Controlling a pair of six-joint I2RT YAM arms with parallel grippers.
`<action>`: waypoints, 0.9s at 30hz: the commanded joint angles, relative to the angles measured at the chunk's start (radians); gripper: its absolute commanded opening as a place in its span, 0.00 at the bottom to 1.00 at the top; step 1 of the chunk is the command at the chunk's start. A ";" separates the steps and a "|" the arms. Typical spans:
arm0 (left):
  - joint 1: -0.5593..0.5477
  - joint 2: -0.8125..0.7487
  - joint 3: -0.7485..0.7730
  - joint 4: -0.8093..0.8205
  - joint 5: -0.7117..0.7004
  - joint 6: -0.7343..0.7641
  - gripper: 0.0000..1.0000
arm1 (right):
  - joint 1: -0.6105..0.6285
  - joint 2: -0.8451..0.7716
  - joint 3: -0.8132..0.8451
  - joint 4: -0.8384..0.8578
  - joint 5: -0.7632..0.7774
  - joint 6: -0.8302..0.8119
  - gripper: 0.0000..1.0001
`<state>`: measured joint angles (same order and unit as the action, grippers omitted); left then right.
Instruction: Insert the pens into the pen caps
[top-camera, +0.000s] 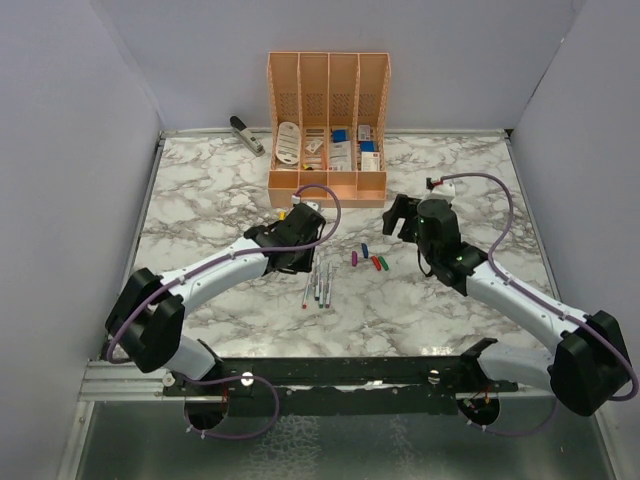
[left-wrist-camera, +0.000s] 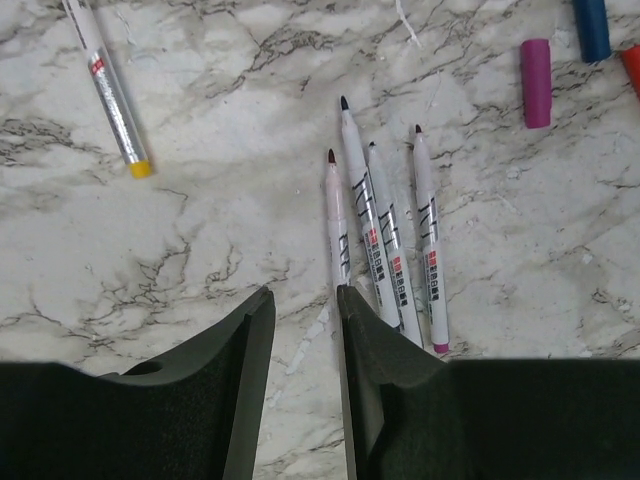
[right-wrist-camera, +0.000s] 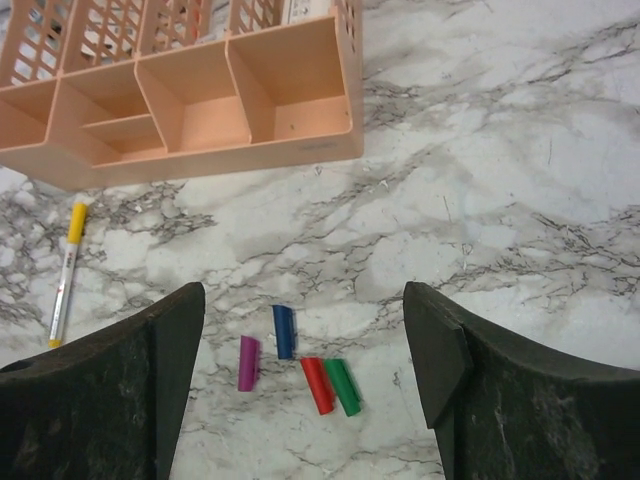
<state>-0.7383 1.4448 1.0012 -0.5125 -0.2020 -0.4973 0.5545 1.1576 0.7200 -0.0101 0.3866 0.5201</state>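
**Step in hand (my judgement):** taking up the next pen. One capped pen (right-wrist-camera: 64, 285) lies apart near the orange organiser (right-wrist-camera: 200, 110) with what looks like a yellow cap on it, so one pairing appears done. Four uncapped pens (left-wrist-camera: 388, 235) lie side by side on the worktop (left-wrist-camera: 200, 230), nearly touching.

**Fingers:**
- The left fingers (left-wrist-camera: 245, 350) are low at the rear ends of the row. They are narrowly parted, with bare worktop between them and nothing pinched. The end pen runs up to one fingertip; I cannot tell whether it touches.
- The right fingers (right-wrist-camera: 160, 350) are spread wide above the loose caps and hold nothing.

**Caps:** purple cap (right-wrist-camera: 248, 362), blue cap (right-wrist-camera: 284, 331), red cap (right-wrist-camera: 318, 384) and green cap (right-wrist-camera: 343, 386). All lie flat, the last two touching.

**Next move:** it calls for straddling a single barrel.

**Edges and room:** The neighbouring pens crowd one side, leaving little room for a finger. The other side is open worktop. The organiser's front edge is well apart from both groups.
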 joint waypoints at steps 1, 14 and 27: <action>-0.022 0.038 0.022 -0.064 -0.008 -0.045 0.34 | -0.001 0.022 0.036 -0.069 0.016 0.008 0.79; -0.066 0.126 0.043 -0.084 0.034 -0.048 0.34 | -0.001 0.024 0.016 -0.078 -0.028 0.041 0.78; -0.090 0.162 0.065 -0.146 0.034 -0.069 0.34 | -0.001 0.045 0.011 -0.097 -0.036 0.069 0.78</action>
<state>-0.8204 1.5925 1.0409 -0.6170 -0.1844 -0.5491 0.5541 1.1870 0.7254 -0.0967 0.3698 0.5701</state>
